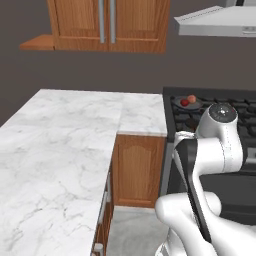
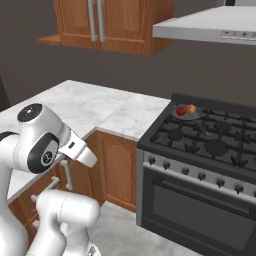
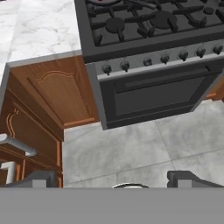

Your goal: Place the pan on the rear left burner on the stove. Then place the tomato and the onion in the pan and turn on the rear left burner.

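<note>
The black stove (image 2: pixel 200 145) stands right of the marble counter. On its rear left corner sits the small dark pan (image 2: pixel 186 115), covering the rear left burner, with its handle pointing right and forward. The dark red tomato (image 2: pixel 181 111) and the orange-brown onion (image 2: pixel 191 108) lie side by side in the pan (image 1: pixel 188 104), tomato (image 1: pixel 184 102) left of onion (image 1: pixel 191 98). No flame shows there. My gripper (image 3: pixel 114 181) is open and holds nothing. It hangs over the floor at about counter height, in front of the stove (image 3: pixel 148 48) and its knob row (image 3: pixel 147 62), well short of both.
An L-shaped marble counter (image 1: pixel 75 140) runs left of the stove over wooden cabinets (image 2: pixel 117 170). A range hood (image 2: pixel 210 27) hangs above the stove and upper cabinets (image 1: pixel 110 22) above the counter. Grey floor tiles (image 3: pixel 131 148) lie open before the oven door.
</note>
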